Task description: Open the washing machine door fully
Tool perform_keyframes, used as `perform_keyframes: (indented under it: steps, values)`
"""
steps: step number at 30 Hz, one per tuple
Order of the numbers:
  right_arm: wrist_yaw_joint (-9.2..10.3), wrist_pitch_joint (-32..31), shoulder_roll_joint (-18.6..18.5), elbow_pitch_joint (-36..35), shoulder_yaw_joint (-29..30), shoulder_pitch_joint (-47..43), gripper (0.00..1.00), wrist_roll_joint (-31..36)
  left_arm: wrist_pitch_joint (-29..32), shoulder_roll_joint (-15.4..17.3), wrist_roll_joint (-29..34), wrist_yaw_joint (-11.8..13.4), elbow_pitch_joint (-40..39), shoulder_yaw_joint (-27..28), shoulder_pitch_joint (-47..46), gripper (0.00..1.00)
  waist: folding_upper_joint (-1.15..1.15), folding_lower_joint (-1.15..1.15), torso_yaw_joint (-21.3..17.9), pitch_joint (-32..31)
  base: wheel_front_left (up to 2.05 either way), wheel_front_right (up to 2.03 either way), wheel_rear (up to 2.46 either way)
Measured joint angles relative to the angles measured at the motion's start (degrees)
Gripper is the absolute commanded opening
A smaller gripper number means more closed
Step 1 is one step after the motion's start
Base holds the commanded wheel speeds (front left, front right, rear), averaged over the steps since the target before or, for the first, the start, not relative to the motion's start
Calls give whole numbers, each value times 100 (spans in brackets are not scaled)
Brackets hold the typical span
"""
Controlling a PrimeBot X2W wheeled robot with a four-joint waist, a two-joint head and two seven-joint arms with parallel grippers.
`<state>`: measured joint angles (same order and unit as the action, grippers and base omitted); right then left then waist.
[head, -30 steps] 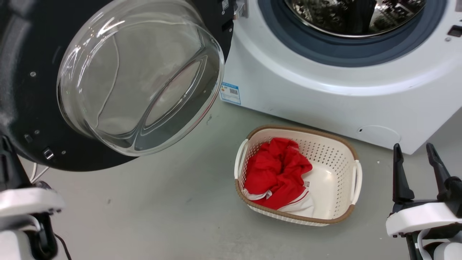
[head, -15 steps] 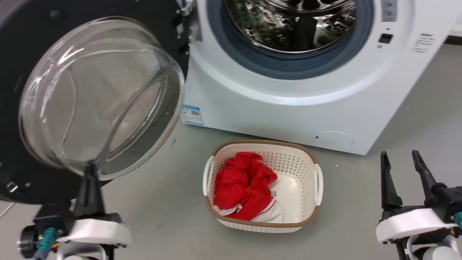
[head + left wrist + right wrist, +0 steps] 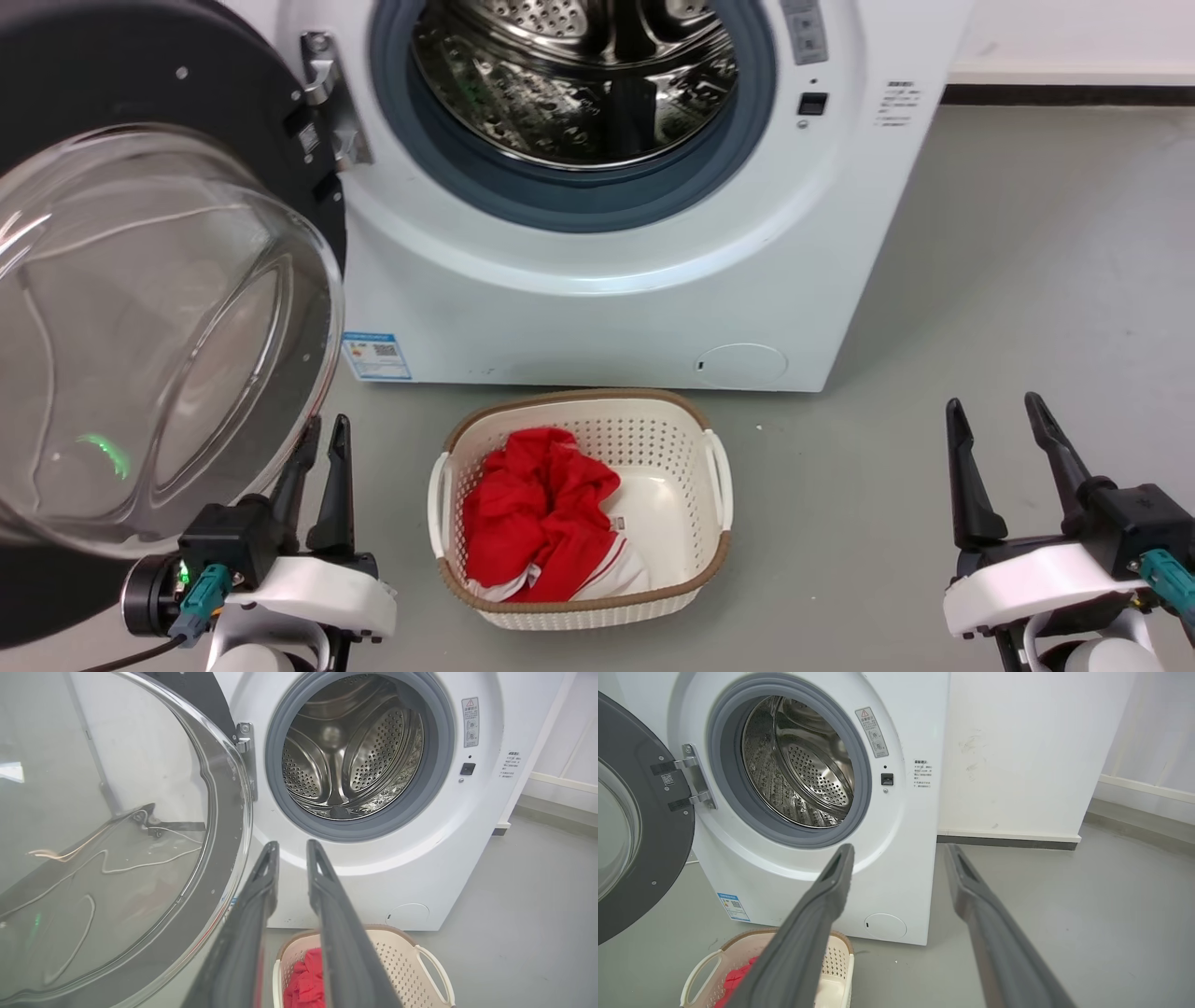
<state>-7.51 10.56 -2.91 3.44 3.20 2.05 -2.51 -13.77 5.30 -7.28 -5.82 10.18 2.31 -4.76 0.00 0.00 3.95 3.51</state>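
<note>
Washing machine door: one, black and round, standing wide open at the left of the machine and hanging from one metal hinge at the left edge of the opening. Its inner face is turned toward the head camera.
Glass bowl: one, clear, bulging out of the door's centre, with a small green glint low on it.
Washing machine: one white front-loader on the grey floor, its mouth uncovered.
Drum: one, perforated steel, with nothing visible inside it.
Gasket: one grey-blue ring around the drum.
Front details: one blue label at the lower left, one round cover at the lower right, and one dark latch slot to the right of the opening.
Laundry basket: one, white with a brown rim and two side handles, on the floor just in front of the machine.
Red garment: one crumpled piece with white trim, lying in the basket's left half.
Left gripper: two dark fingers with a narrow gap between them, holding nothing. It is just beside the lower right edge of the bowl, and I cannot tell whether it touches.
Right gripper: two fingers spread well apart and holding nothing, over bare floor well to the right of the basket.
</note>
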Motion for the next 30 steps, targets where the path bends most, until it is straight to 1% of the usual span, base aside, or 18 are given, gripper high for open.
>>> perform_keyframes:
  steps: [1, 2, 3, 8, 13, 30]
  values:
    - [0, 0, 1, 8, -18, -5, 100, -4, -1, 9, -1, 14, 18, 2, -12, 81, 0, 0, -58, -29, 0, 0, 0]
    - [0, 0, 0, 16, -35, -13, 100, -8, -1, 19, -3, 22, 35, 4, -14, 99, 0, 0, -111, -58, 0, 0, 0]
    - [0, 0, 0, 16, -34, -35, 100, -13, -1, 25, -7, 21, 42, -8, -15, 100, 0, 0, -159, -89, 0, 0, 0]
    - [0, 0, 0, 10, -3, -123, 100, -55, -8, 34, -11, 31, 45, -62, -93, 100, 0, 0, -348, -186, 0, 0, 0]
    - [0, -20, 0, 10, -16, -144, 100, -84, -10, 43, -13, 54, 77, -93, -135, 100, 0, 0, -435, -191, 0, 0, 0]
    - [0, -33, 0, 58, -16, -110, 100, -88, -62, 91, -54, 136, 155, -158, -142, 100, 0, 0, -397, -95, 0, 0, 0]
